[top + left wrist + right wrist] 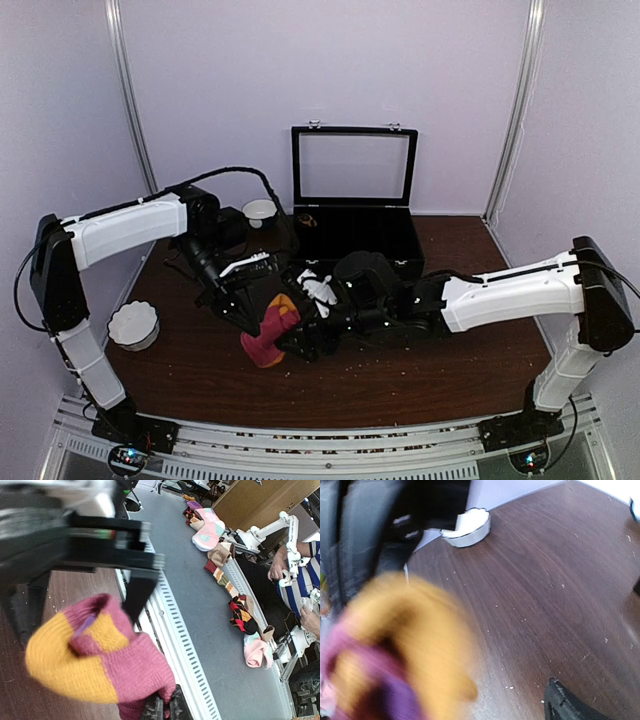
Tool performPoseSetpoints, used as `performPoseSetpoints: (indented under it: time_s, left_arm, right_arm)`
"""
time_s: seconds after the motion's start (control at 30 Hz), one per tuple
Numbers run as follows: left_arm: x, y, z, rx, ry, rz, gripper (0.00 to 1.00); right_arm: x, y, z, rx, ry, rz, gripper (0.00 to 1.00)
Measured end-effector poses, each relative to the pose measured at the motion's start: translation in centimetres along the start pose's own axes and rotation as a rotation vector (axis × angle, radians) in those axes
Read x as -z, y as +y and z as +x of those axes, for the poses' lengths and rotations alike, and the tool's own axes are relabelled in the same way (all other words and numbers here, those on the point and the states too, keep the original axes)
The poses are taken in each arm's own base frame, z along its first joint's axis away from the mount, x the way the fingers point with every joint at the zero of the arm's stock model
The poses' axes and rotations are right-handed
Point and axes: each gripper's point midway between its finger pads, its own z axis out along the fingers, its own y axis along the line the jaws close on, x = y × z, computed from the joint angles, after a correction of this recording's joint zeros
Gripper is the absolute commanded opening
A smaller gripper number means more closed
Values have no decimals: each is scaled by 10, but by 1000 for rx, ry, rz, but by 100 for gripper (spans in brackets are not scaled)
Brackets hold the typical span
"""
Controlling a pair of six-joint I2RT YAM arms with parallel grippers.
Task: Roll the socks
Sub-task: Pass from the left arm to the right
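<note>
Centrally, magenta-red sock with orange toe, pinched by left gripper.

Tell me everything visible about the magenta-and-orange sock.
The sock is chunky knit, magenta with orange-yellow patches and a hint of purple. It is bunched and folded over, not a tidy roll, near the middle of the dark wooden table. The left gripper pinches its fold; the open right gripper is close beside it.
</note>
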Motion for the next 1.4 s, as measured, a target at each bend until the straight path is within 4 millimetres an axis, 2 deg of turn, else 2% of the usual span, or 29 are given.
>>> performPoseSetpoints:
  time_s: [0.07, 0.2, 0.23, 0.27, 0.4, 0.53, 0.67, 0.83, 0.9, 1.0, 1.07, 1.2, 1.3, 1.4]
  left_arm:
    - [-1, -3, -1, -8, 3, 9, 0]
    - [-2, -6, -2, -6, 5, 17, 0]
    - [-2, -8, -1, 3, 8, 23, 0]
    - [-2, -9, -1, 7, 9, 25, 0]
    - [-1, -13, -1, 30, 16, 24, 0]
    - [0, -7, -2, 14, 20, -7, 0]
    - [0, 0, -3, -4, 19, -32, 0]
    - [1, 7, -4, -11, 28, -63, 0]
    - [2, 9, -4, -15, 31, -76, 0]
    - [3, 10, -4, -17, 35, -89, 0]
    - [3, 11, -4, -16, 37, -94, 0]
    - [4, 12, -4, -23, 43, -110, 0]
    - [5, 13, -4, -32, 47, -133, 0]
    - [8, 14, -4, -44, 54, -165, 0]
  right_arm:
    - [1, -4, -2, -47, -4, -18, 69]
    - [1, 8, -12, -110, -33, -106, 72]
    - [0, 11, -12, -122, -34, -124, 96]
    - [-1, 14, -12, -137, -33, -146, 100]
    - [-1, 21, -5, -156, -17, -209, 99]
    - [6, 35, 1, -107, 3, -260, 99]
    - [31, 42, -1, -51, -14, -263, 100]
    - [63, 46, -18, -7, -99, -253, 99]
    - [68, 48, -23, -6, -123, -263, 100]
    - [60, 52, -27, -26, -120, -292, 100]
    - [45, 52, -27, -56, -101, -314, 100]
    - [23, 47, -14, -139, -55, -327, 100]
    - [15, 45, -9, -195, -36, -328, 100]
    - [11, 46, -16, -245, -57, -344, 100]
